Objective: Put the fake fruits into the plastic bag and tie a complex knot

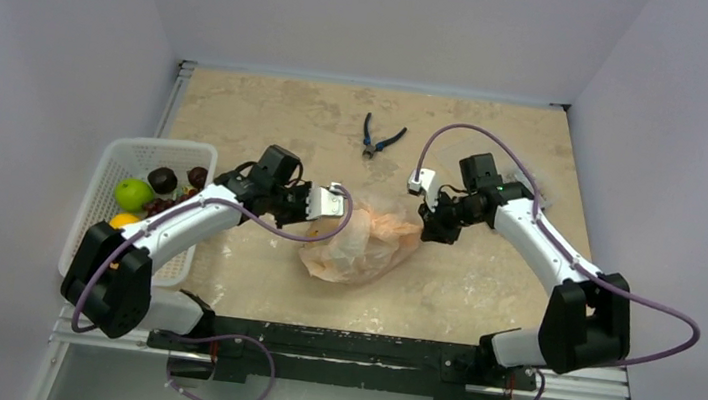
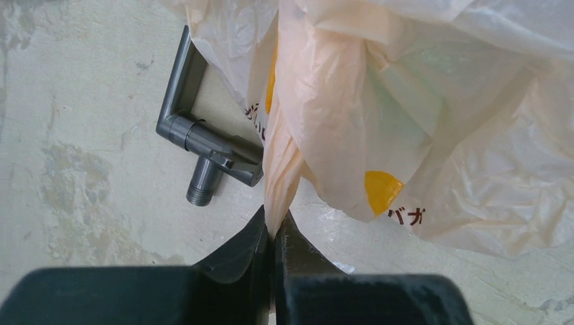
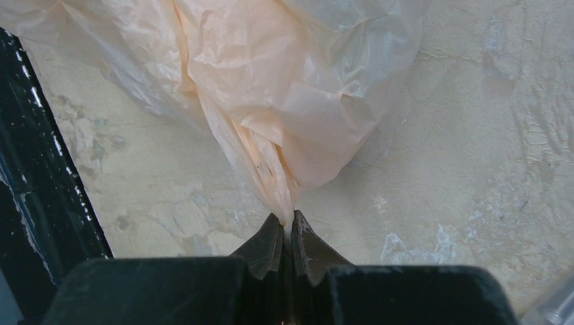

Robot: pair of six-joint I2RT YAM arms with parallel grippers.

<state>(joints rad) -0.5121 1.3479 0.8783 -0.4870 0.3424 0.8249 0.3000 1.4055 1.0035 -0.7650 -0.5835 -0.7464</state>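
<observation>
The plastic bag (image 1: 365, 247) is lying mid-table (image 1: 482, 280), between the two arms. The left gripper (image 2: 274, 227) is pinching a bunched strand at the bag's left side, jaws pressed together on it. The right gripper (image 3: 288, 227) is clamping another strand at its right side. The fruits (image 1: 133, 194) are sitting in the white basket (image 1: 135, 147) at the left.

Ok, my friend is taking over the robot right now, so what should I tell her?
Left pincer: shut on a bunched strip of the bag.
Right pincer: shut on another bunched bit, at the bag's opposite side.
Bag: lying mid-table between the arms; what is inside cannot be told.
Fruits: several sit in the basket on the left.
Done: both pincers grip the bag.
Left: tie the knot; none shows yet.
</observation>
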